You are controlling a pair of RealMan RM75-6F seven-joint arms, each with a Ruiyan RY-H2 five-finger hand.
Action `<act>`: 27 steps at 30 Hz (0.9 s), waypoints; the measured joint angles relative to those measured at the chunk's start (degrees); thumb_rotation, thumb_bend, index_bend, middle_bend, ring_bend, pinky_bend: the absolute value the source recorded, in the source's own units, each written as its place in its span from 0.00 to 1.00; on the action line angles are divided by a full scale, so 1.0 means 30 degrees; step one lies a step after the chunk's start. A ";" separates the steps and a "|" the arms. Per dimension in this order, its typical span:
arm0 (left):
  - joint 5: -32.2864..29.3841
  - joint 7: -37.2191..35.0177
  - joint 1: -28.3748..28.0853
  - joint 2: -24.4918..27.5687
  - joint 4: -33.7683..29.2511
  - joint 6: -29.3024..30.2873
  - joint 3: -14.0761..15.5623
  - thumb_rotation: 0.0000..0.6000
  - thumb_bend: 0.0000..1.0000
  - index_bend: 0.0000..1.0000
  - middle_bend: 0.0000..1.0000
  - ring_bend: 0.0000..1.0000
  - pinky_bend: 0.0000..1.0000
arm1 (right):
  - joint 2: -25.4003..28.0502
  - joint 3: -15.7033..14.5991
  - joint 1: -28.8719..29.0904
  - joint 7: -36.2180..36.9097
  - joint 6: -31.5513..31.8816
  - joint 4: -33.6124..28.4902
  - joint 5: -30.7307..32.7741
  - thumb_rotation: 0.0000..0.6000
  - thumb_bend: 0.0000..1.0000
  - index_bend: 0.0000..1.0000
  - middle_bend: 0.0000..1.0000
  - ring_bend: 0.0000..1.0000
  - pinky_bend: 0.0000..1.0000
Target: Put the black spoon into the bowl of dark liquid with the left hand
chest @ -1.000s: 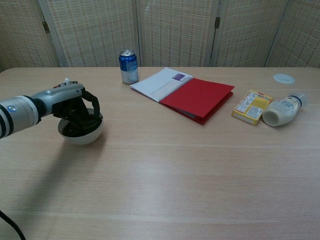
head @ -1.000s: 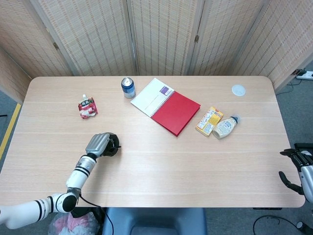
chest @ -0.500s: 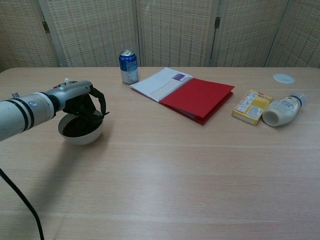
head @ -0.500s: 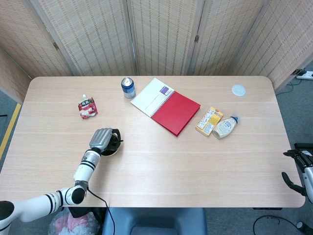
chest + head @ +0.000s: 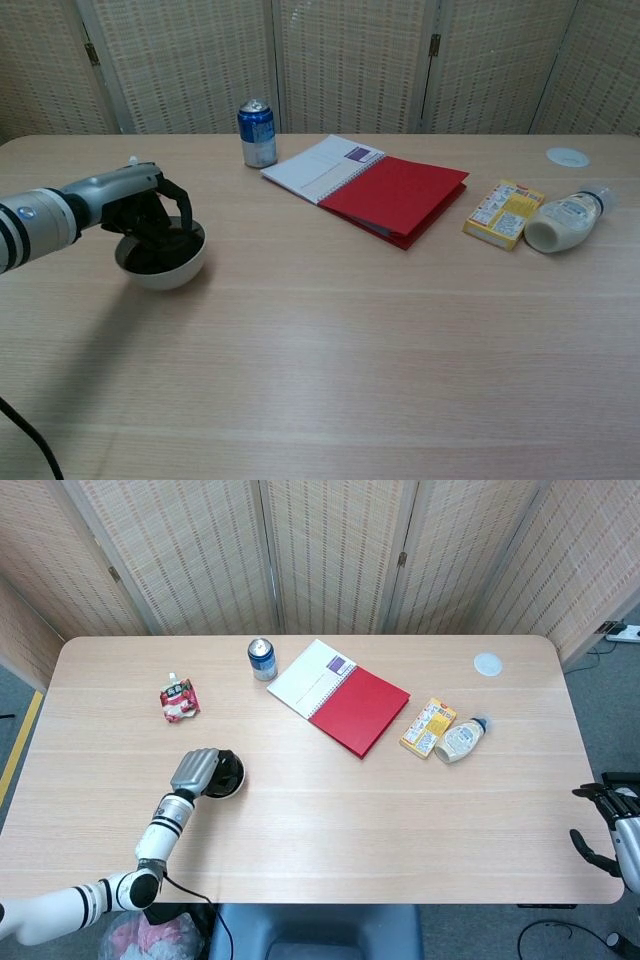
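Both views show the left hand curled over the bowl, grip unclear; only the head view catches the empty, spread right hand.

The white bowl, filled with dark liquid, stands upright directly under the left robot hand, whose dark fingers reach down over its rim. The black spoon cannot be made out apart from those fingers and the liquid.

The left hand covers the far side of the bowl, so the spoon cannot be made out and its grip cannot be told — and the right hand is partly cut by the head view's edge.
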 measured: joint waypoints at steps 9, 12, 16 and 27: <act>-0.0079 0.0217 -0.0497 -0.0798 0.0293 -0.0174 -0.0165 1.00 0.49 0.67 0.96 0.88 1.00 | 0.0075 0.0018 -0.0175 0.0147 0.0176 0.0049 0.0192 1.00 0.24 0.30 0.27 0.35 0.35; -0.0346 0.0392 -0.0767 -0.1247 0.0879 -0.0158 -0.0398 1.00 0.49 0.67 0.96 0.88 1.00 | 0.0121 0.0023 -0.0225 0.0179 0.0230 0.0042 0.0226 1.00 0.24 0.30 0.27 0.35 0.35; -0.0777 0.0629 -0.1056 -0.1715 0.1736 -0.0059 -0.0740 1.00 0.49 0.67 0.96 0.88 1.00 | 0.0177 0.0043 -0.0270 0.0234 0.0285 0.0036 0.0267 1.00 0.24 0.30 0.27 0.35 0.35; -0.1255 0.0955 -0.0657 -0.1038 0.1372 0.0274 -0.0695 1.00 0.49 0.62 0.96 0.88 1.00 | 0.0151 0.0062 -0.0122 0.0270 0.0089 0.0068 0.0190 1.00 0.23 0.30 0.27 0.35 0.35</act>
